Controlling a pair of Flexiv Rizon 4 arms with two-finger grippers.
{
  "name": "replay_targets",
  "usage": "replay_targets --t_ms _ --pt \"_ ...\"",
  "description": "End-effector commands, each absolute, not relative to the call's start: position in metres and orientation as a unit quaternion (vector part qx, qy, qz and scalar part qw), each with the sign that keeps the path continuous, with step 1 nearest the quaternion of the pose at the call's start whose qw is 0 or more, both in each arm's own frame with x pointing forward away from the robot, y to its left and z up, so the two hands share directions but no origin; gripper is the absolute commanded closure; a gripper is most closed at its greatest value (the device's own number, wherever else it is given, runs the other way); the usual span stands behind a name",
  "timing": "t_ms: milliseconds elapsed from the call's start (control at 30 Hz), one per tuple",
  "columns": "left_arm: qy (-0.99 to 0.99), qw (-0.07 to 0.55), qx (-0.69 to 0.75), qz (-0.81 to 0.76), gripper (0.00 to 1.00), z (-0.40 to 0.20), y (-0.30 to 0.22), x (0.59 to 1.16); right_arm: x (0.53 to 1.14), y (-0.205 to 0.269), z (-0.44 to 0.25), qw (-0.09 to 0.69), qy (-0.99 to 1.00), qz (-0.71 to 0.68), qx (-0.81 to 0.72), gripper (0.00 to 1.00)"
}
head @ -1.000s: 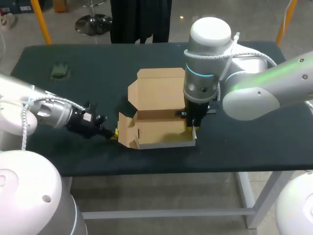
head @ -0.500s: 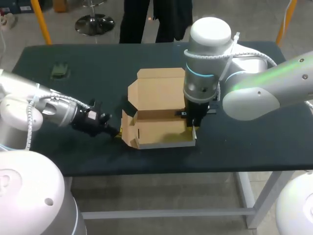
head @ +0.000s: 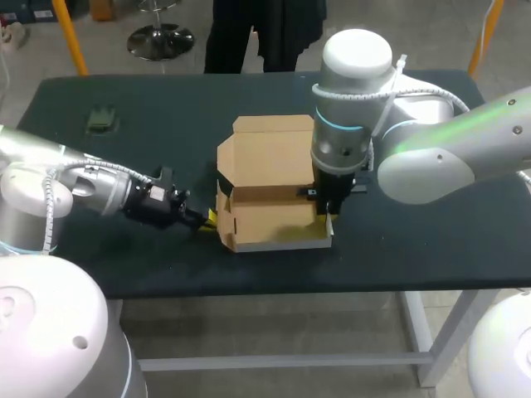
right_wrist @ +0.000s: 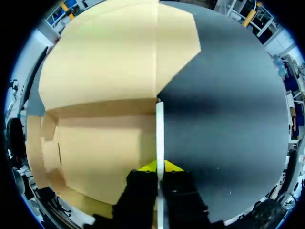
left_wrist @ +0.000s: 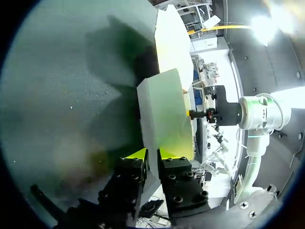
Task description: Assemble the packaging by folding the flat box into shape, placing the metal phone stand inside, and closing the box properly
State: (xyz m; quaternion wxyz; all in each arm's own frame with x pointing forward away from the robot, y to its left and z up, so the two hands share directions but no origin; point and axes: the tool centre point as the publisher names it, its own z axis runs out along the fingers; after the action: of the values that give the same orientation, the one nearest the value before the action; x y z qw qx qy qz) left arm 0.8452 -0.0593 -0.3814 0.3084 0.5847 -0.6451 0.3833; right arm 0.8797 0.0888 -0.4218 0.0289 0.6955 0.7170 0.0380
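Note:
A brown cardboard box (head: pixel 270 222) stands half folded at the table's middle, with its lid flap (head: pixel 270 153) lying open towards the back. My right gripper (head: pixel 325 217) comes down from above and is shut on the box's right wall (right_wrist: pixel 159 129), whose thin edge runs between the yellow tips of the right gripper (right_wrist: pixel 158 167). My left gripper (head: pixel 207 220) is low at the box's left side. In the left wrist view the left gripper (left_wrist: pixel 153 155) has its fingers slightly apart, and the upright left wall (left_wrist: pixel 162 119) rises just ahead of them. A small dark stand (head: pixel 103 120) lies at the back left.
Bare dark tabletop (head: pixel 431 215) lies to the right of the box and in front of it. The front edge of the table runs close below the box.
My left gripper has slid right against the box, and the left side flap now stands upright. Its fingers have parted a little. The right arm has not moved.

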Motion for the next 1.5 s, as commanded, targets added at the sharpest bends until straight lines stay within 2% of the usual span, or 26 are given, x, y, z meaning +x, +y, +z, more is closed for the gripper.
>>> replay_targets --t_ms 33,467,533,633,900,1500 --pt "-0.644 0.316 0.580 0.386 0.77 -0.385 -0.062 0.851 0.881 0.090 -0.421 0.028 0.717 0.035 0.695 1.00" --pt "-0.629 0.329 0.577 0.405 0.74 -0.381 -0.066 0.855 0.881 0.090 -0.421 0.028 0.717 0.035 0.695 1.00" --pt "-0.628 0.329 0.576 0.406 0.71 -0.380 -0.066 0.856 0.881 0.090 -0.421 0.028 0.717 0.035 0.695 1.00" --pt "-0.627 0.330 0.575 0.409 0.61 -0.377 -0.067 0.857 0.881 0.090 -0.421 0.028 0.717 0.035 0.695 1.00" --pt "-0.630 0.329 0.572 0.410 0.65 -0.373 -0.074 0.857 0.881 0.090 -0.421 0.028 0.717 0.035 0.695 1.00" --pt "-0.655 0.269 0.611 0.353 0.55 -0.369 -0.090 0.859 0.881 0.090 -0.421 0.028 0.717 0.035 0.695 1.00"
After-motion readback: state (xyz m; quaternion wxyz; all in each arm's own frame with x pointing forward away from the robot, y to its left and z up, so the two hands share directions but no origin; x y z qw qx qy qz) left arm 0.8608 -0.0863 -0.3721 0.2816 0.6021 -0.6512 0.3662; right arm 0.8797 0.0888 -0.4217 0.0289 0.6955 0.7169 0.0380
